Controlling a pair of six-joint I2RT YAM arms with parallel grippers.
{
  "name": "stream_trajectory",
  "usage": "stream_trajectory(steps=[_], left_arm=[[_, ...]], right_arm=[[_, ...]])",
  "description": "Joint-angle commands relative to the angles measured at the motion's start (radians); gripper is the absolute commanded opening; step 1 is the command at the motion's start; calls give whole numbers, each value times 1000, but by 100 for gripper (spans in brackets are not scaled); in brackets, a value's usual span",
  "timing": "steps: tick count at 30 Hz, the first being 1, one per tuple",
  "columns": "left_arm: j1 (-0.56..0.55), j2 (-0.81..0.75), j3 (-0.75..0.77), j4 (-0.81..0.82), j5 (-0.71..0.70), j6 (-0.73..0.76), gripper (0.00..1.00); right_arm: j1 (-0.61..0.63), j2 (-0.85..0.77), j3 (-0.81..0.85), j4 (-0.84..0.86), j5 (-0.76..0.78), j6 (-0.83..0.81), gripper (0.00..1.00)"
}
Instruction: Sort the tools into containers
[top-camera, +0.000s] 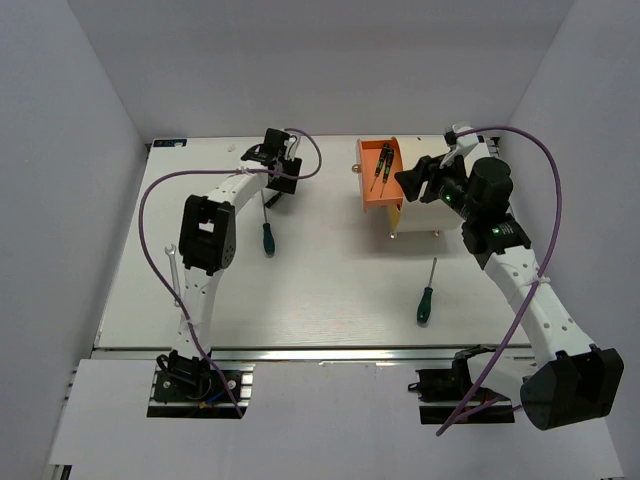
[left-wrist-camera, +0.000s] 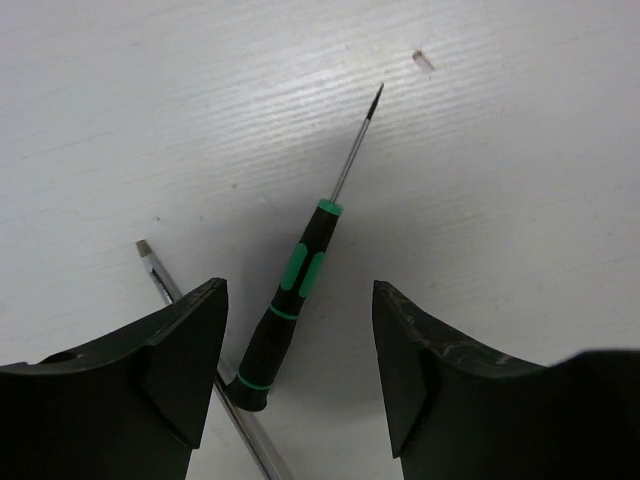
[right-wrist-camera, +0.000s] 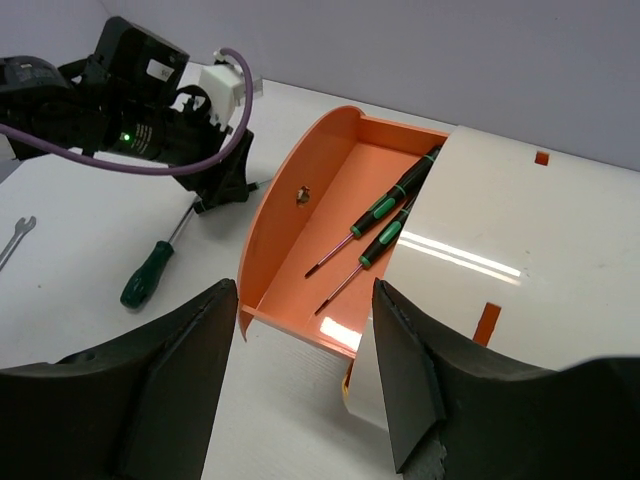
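Observation:
My left gripper (top-camera: 280, 185) is open and low over a black-and-green screwdriver (left-wrist-camera: 290, 300), which lies on the table between its fingers (left-wrist-camera: 170, 360). The shaft (left-wrist-camera: 160, 280) of a green-handled screwdriver (top-camera: 267, 238) runs under the left finger. My right gripper (top-camera: 415, 180) is open and empty, held above the pulled-out orange drawer (right-wrist-camera: 300, 250). That drawer holds two black-and-green screwdrivers (right-wrist-camera: 385, 215) and sticks out of the white drum (right-wrist-camera: 500, 260). Another green screwdriver (top-camera: 425, 300) lies at the front right. The silver wrench (top-camera: 172, 265) lies left. I cannot make out a pale grey-green drawer.
The left arm's elbow (top-camera: 205, 235) stands over the left of the table (top-camera: 330, 300), next to the wrench. Purple cables (top-camera: 545, 200) loop off both arms. The drum (top-camera: 440, 205) sits at the back right, with brass knobs (top-camera: 392, 235) on its near side.

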Motion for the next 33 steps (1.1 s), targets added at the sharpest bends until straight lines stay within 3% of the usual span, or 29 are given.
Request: stream_trajectory(steps=[1,8,12,13,18,19,23,25,26,27,28,29,33], left_arm=[[2,13,-34,31,56,95,69],[2,-1,-80,40,44,115,63],[2,-39,-143,49,33,97,43],[2,-48,-158,55,33,92,34],[2,-113,-180,81,10,14,12],[2,-128,-171,84,-2,-32,2],[7,-208,-59,28,56,-226,0],[27,-237,-2,12,169,-318,0],[39,-254,-5,38,334,-427,0],[59,-298,-22,64,414,-482,0],[67,-329,-106,110,495,-608,0],[71,-359,-166,261,651,-670,0],[58,-496,-405,598,821,-909,0]], right_arm=[[-4,-36,-10,13,21,-7,62],[-4,-44,-17,11,25,7,62],[-4,-46,-22,13,28,14,62],[-6,-50,-22,14,28,13,62],[-6,-64,-27,17,28,-10,62],[-4,-69,-31,19,24,-18,62],[-4,-90,-51,31,19,-62,62],[-6,-117,-69,59,25,-104,60],[-4,-133,-88,78,25,-116,49],[-6,-148,-138,114,19,-147,28],[-6,-171,-160,161,22,-186,0],[-6,-179,-174,169,24,-190,0],[-13,-176,-145,117,62,-128,0]])
